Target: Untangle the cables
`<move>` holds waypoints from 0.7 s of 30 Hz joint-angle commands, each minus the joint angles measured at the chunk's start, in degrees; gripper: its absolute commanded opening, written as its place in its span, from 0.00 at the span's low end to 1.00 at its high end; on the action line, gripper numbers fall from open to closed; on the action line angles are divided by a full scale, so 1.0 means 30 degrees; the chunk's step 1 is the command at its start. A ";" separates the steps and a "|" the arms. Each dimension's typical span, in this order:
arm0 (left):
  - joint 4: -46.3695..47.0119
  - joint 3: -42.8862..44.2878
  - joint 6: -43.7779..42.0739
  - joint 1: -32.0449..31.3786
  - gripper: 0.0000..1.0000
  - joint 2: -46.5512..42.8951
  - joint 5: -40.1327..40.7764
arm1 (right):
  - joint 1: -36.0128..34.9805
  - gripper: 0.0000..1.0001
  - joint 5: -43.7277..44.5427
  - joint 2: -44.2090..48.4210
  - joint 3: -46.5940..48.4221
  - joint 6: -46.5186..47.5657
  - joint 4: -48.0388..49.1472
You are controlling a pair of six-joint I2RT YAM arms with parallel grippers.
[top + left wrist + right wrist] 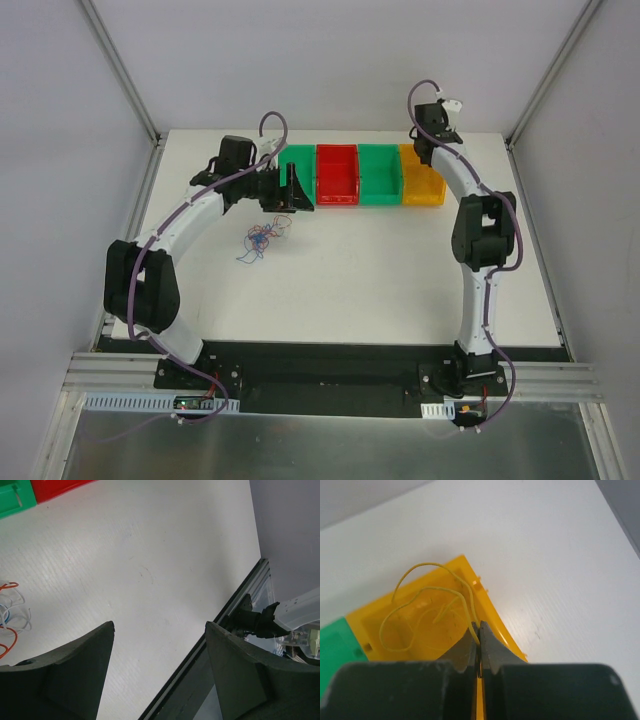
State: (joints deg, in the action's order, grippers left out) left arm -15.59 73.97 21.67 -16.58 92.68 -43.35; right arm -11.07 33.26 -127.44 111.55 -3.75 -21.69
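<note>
The cables (262,238) lie as a small tangle of orange, blue and red curls on the white table, left of centre. In the left wrist view the cables (7,615) show at the left edge. My left gripper (296,190) hangs just beyond and to the right of the tangle, open, with nothing between its fingers (160,625). Over the yellow bin (424,185), my right gripper (478,625) is shut on a thin yellow wire (420,600). The wire loops down into the yellow bin (500,625).
A row of bins stands at the back: green (297,165), red (337,175), green (380,172), then the yellow one. The table's near edge rail (210,645) and the right arm's base (260,620) show in the left wrist view.
</note>
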 commanded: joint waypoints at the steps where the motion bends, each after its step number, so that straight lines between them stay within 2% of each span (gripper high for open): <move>1: 0.0569 -0.0020 0.0305 -0.0216 0.72 0.0189 -0.0957 | 0.0438 0.01 0.0371 -0.1843 0.3416 0.0020 -0.0178; 5: 0.0716 -0.0049 0.0481 -0.0566 0.72 -0.0044 -0.1135 | 0.0380 0.00 -0.0829 -0.2111 0.2869 -0.0099 0.1105; 9: 0.0862 -0.0107 0.0540 -0.0743 0.73 -0.0191 -0.1223 | 0.0380 0.00 -0.1359 -0.1937 0.2576 0.0107 0.0904; 15: 0.0979 -0.0166 0.0744 -0.0802 0.73 0.0130 -0.1398 | 0.0321 0.02 -0.1767 -0.0179 -0.0497 -0.0655 0.1721; 19: 0.1038 -0.0196 0.0716 -0.1036 0.72 -0.0016 -0.1399 | 0.0350 0.23 -0.2616 0.0144 0.0167 -0.0421 0.0294; 21: 0.1038 -0.0225 0.0686 -0.1066 0.73 -0.0103 -0.1399 | 0.0292 0.29 -0.3027 0.0611 0.0493 -0.0246 -0.0472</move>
State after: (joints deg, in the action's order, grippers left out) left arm -14.13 73.65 23.42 -18.85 92.90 -46.00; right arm -9.74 26.85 -132.70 109.89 -4.73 -20.45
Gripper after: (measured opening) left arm 0.724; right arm 0.229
